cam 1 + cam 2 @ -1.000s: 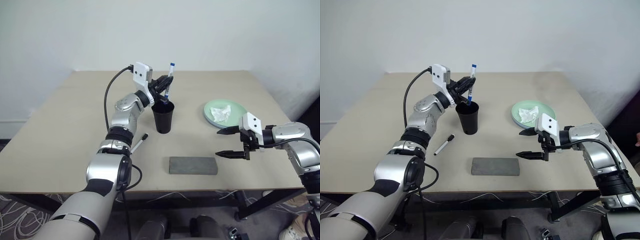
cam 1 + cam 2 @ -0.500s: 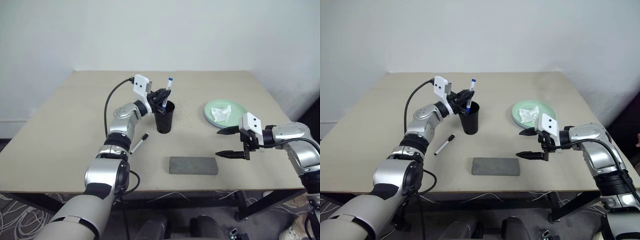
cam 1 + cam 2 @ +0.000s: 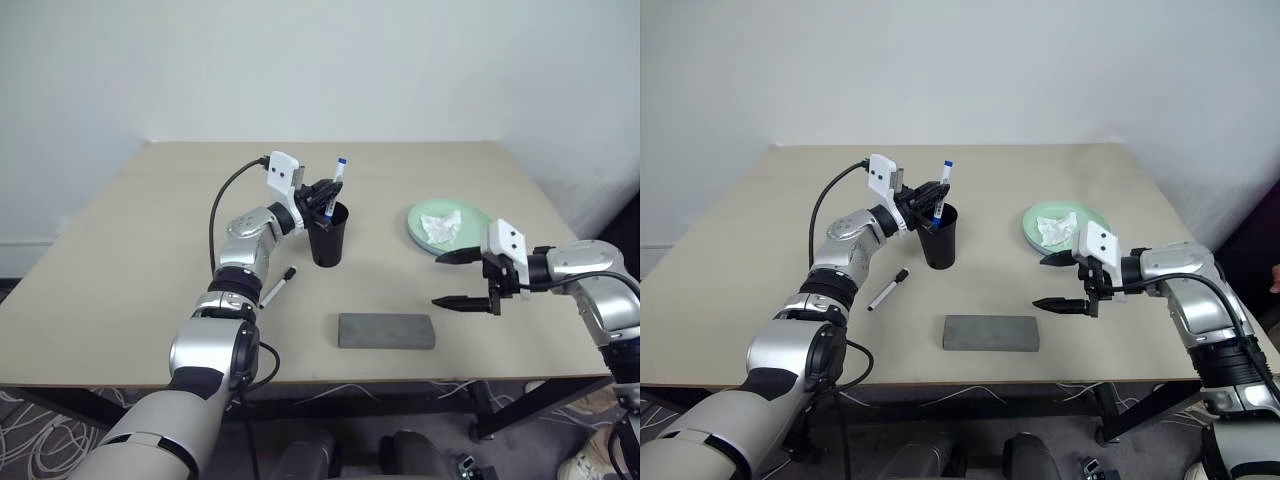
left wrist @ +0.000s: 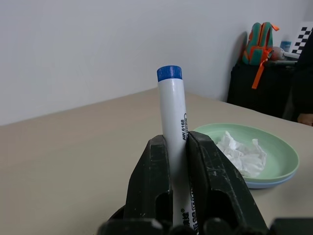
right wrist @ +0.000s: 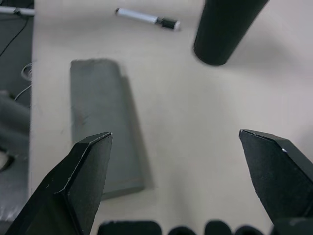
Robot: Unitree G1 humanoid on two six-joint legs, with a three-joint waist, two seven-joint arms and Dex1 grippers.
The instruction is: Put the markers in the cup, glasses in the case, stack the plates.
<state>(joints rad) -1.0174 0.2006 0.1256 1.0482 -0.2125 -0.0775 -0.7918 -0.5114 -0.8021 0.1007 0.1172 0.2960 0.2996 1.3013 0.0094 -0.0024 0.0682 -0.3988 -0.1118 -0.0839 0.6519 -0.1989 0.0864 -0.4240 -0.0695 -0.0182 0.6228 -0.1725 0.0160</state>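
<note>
**Blue marker held upright in cup mouth; release pending**

Left tool [image 3: 322, 195] is clamped on the blue marker [image 3: 337, 178]. In the left wrist view the two black fingers [image 4: 149, 191] pinch the white barrel at mid-length, blue cap [image 4: 169, 72] on top. The marker's long axis stands near vertical, leaning slightly. Its lower end is inside the mouth of the cup [image 3: 327, 237]; whether it touches the bottom cannot be told.

Key relation: the marker sits directly above and partly within the cup, axis roughly in line with the cup's axis. Judgement: opening the fingers should let it drop in. A risk is the tall barrel tipping against the rim.

Black marker [image 3: 278, 286] lies flat on the worktop [image 3: 120, 270], just beside the left forearm and on the near-left side of the cup, long axis diagonal. The left arm is much nearer to it.

Right tool [image 3: 464, 279] hangs with fingers spread wide, holding nothing, between the case [image 3: 386, 331] and the plates [image 3: 475, 215]. Case long axis runs left-right.

Materials:
- Cup: smooth black plastic, tapered.
- Case: matte grey slab, felt-like.
- Plates: glossy, mint over blue, already stacked; crumpled tissue [image 3: 441, 225] on top.
- Glasses: cannot be made out.
</note>
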